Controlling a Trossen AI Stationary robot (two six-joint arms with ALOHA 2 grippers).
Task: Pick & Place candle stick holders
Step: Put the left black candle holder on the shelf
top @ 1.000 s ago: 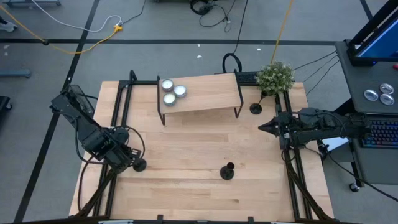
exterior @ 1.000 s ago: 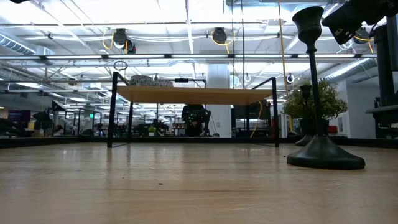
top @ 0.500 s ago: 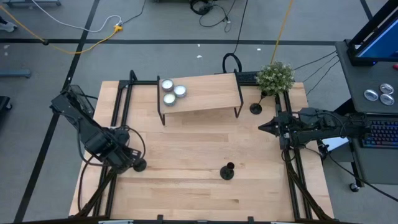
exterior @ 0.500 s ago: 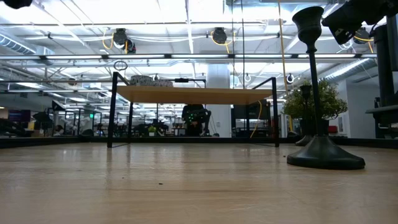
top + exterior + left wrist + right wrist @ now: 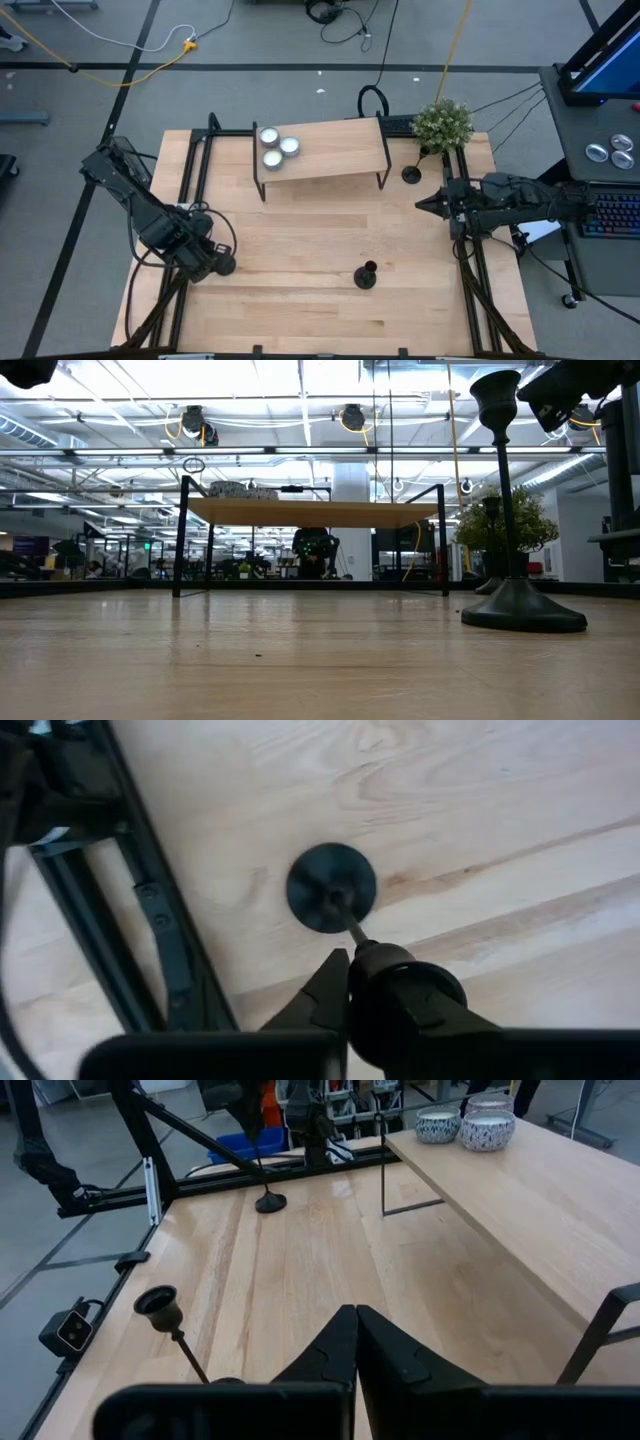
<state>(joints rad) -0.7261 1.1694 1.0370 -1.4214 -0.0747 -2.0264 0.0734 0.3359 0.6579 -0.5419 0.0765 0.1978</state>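
Observation:
Three black candlestick holders are in view. One (image 5: 223, 265) stands near the table's left edge under my left gripper (image 5: 212, 264), which is shut on its upper end. One (image 5: 366, 275) stands on its round base near the front middle and looms large in the low view (image 5: 520, 610). One (image 5: 411, 174) stands on its base by the plant. My right gripper (image 5: 420, 205) is shut and empty at the table's right side, level above the wood. My left gripper comes from above, pointing down, and is closed on the top of the holder, about where the thin stem (image 5: 352, 928) meets the cup (image 5: 405, 988). The cup hides one finger. The round base (image 5: 332, 888) lies below the fingers; I cannot tell whether it is lifted.
A small wooden shelf on black legs (image 5: 330, 150) stands at the far middle with three white tealights (image 5: 275, 147) on its left end. A potted plant (image 5: 442, 123) is at the far right. Black arm frames run along both side edges. Bare wood lies in the middle.
My left gripper has shifted a little toward the table's right, closer over the holder at the left edge. The holder's base has stayed where it was.

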